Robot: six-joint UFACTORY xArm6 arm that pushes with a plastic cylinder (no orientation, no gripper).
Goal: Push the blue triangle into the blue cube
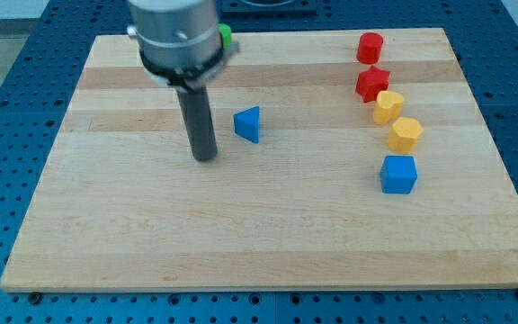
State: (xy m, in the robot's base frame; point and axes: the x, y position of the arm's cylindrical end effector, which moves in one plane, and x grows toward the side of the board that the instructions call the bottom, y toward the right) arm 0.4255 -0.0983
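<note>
The blue triangle [248,124] lies on the wooden board [268,225], a little above and left of the middle. The blue cube [398,175] sits at the view's right, below the yellow blocks. My tip [206,158] rests on the board just left of and slightly below the blue triangle, with a small gap between them. The cube is far to the right of the triangle and a little lower.
A red cylinder [370,47] and a red star-like block [372,84] stand at the top right. Two yellow blocks [388,106] [406,134] sit just above the blue cube. A green block [227,36] peeks out behind the arm at the top.
</note>
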